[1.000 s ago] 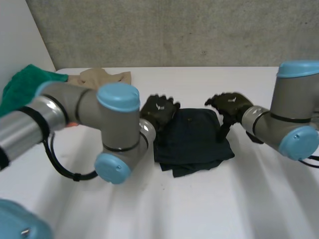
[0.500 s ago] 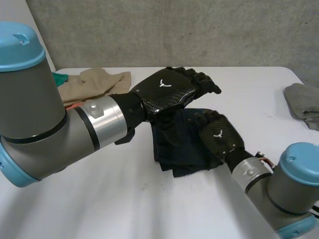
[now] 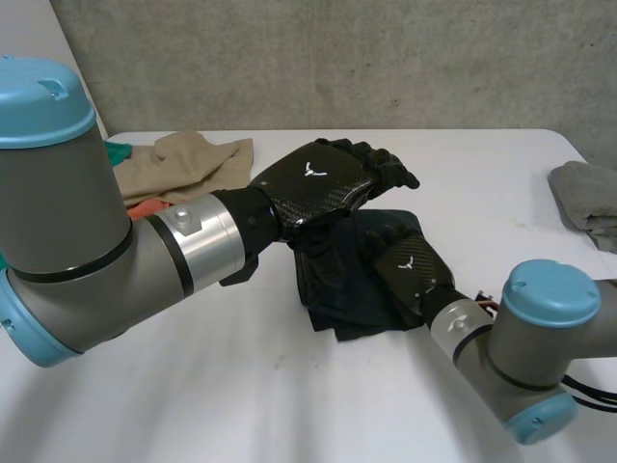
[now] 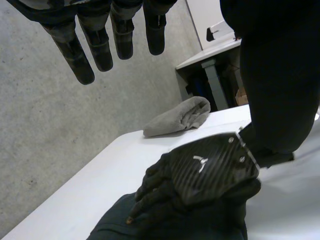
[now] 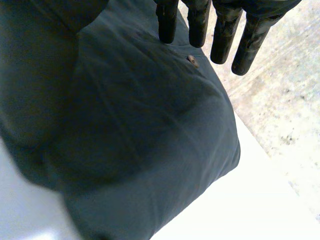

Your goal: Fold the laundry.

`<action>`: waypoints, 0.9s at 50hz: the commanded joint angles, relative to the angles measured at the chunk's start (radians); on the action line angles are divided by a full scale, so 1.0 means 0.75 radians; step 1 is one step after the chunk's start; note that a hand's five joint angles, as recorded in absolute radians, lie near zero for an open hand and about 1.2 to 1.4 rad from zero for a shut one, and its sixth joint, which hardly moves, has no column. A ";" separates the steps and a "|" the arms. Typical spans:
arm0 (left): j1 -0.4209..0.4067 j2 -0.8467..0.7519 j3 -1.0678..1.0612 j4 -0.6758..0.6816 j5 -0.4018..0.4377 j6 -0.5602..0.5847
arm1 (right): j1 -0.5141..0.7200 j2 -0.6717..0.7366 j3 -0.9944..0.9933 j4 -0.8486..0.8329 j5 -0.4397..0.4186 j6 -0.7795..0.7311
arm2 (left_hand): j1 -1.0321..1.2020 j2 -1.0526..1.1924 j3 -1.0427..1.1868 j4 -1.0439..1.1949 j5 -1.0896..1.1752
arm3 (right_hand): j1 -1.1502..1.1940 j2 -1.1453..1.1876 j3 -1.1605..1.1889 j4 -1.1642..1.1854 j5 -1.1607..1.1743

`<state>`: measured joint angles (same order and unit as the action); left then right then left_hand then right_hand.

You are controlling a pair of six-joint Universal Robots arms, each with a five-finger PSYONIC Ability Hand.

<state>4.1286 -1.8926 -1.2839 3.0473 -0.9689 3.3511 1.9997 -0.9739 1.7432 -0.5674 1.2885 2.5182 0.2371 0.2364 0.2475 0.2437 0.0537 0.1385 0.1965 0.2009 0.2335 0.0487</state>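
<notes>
A dark garment (image 3: 337, 285) is seen folded into a compact packet at the centre of the white worktop (image 3: 270, 386). The right hand (image 3: 410, 262) is laid flat on it, fingers (image 5: 199, 25) straight and nothing gripped. The left hand (image 3: 323, 178) is held above it, fingers extended and empty. This piece is judged nearly done, with only smoothing left. A tan cloth (image 3: 188, 159), crumpled at the upper left, is judged yet to be folded; whether the grey towel (image 3: 583, 198) at the right edge is folded cannot be told.
</notes>
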 commanded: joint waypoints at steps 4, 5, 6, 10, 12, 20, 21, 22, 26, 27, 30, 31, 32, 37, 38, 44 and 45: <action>-0.003 -0.001 -0.020 0.003 0.001 -0.001 | -0.028 -0.119 0.083 0.172 -0.012 0.058 | 0.043 0.044 0.029 0.034 0.055 | 0.048 -0.029 -0.035 -0.079 -0.065; -0.003 -0.001 -0.025 0.003 0.001 -0.001 | -0.028 -0.119 0.081 0.172 -0.014 0.058 | 0.043 0.044 0.029 0.034 0.055 | 0.048 -0.029 -0.035 -0.079 -0.065; -0.003 -0.001 -0.027 0.005 0.001 -0.001 | -0.028 -0.119 0.077 0.170 -0.014 0.058 | 0.043 0.044 0.029 0.034 0.055 | 0.048 -0.029 -0.035 -0.079 -0.065; -0.003 -0.003 -0.031 0.005 0.001 0.001 | -0.030 -0.113 0.050 0.161 -0.018 0.066 | 0.043 0.044 0.029 0.034 0.055 | 0.048 -0.029 -0.035 -0.079 -0.065; -0.003 -0.005 -0.031 0.005 0.001 0.001 | -0.028 -0.094 0.018 0.161 -0.016 0.083 | 0.043 0.044 0.029 0.034 0.055 | 0.048 -0.029 -0.035 -0.079 -0.065; -0.001 -0.005 -0.031 0.005 0.001 0.001 | -0.011 0.012 -0.095 0.157 -0.004 0.109 | 0.043 0.044 0.029 0.034 0.055 | 0.048 -0.029 -0.035 -0.079 -0.065; -0.001 -0.005 -0.033 0.005 0.001 0.001 | -0.011 0.022 -0.103 0.157 -0.002 0.109 | 0.039 0.040 0.025 0.030 0.051 | 0.048 -0.029 -0.035 -0.079 -0.065; -0.001 -0.005 -0.033 0.005 0.001 0.001 | -0.011 0.041 -0.121 0.157 -0.002 0.107 | 0.039 0.040 0.025 0.030 0.051 | 0.048 -0.029 -0.035 -0.079 -0.065; 0.001 -0.005 -0.035 0.005 0.001 0.001 | -0.011 0.092 -0.174 0.157 0.000 0.111 | 0.039 0.040 0.025 0.030 0.051 | 0.048 -0.029 -0.035 -0.079 -0.065; 0.001 -0.005 -0.035 0.005 0.001 0.001 | -0.011 0.100 -0.185 0.157 0.000 0.111 | 0.039 0.040 0.025 0.030 0.051 | 0.069 -0.008 -0.014 -0.057 -0.044; 0.001 -0.001 -0.041 0.005 0.001 0.001 | -0.009 0.116 -0.215 0.157 0.000 0.111 | 0.039 0.040 0.025 0.030 0.051 | 0.167 0.090 0.084 0.041 0.054; 0.001 -0.001 -0.041 0.005 0.001 0.001 | -0.011 0.118 -0.222 0.157 -0.002 0.111 | 0.039 0.040 0.025 0.030 0.051 | 0.206 0.129 0.123 0.080 0.093; 0.001 -0.001 -0.041 0.005 0.001 0.001 | -0.009 0.120 -0.228 0.157 -0.002 0.111 | 0.039 0.040 0.025 0.030 0.051 | 0.241 0.164 0.158 0.115 0.128; 0.001 0.002 -0.041 0.005 0.001 0.001 | -0.011 0.157 -0.299 0.159 0.000 0.115 | 0.039 0.040 0.025 0.030 0.051 | 0.620 0.543 0.537 0.494 0.507; 0.001 0.002 -0.041 0.005 0.001 0.001 | -0.009 0.163 -0.310 0.161 0.002 0.115 | 0.039 0.040 0.025 0.030 0.051 | 0.687 0.610 0.604 0.561 0.574; 0.007 0.006 -0.043 0.003 -0.001 -0.001 | -0.005 0.186 -0.369 0.161 -0.008 0.117 | 0.043 0.044 0.029 0.034 0.055 | 1.067 0.990 0.984 0.941 0.955; 0.009 0.006 -0.043 0.001 -0.001 -0.001 | -0.003 0.194 -0.387 0.161 -0.006 0.117 | 0.043 0.044 0.029 0.034 0.055 | 1.064 0.986 0.981 0.937 0.951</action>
<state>4.1299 -1.8903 -1.3152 3.0511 -0.9684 3.3515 1.9924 -0.8512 1.5100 -0.4472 1.2879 2.6042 0.2371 0.2363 0.2475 0.2436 0.0535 0.5403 0.7148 0.7138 0.7148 0.1164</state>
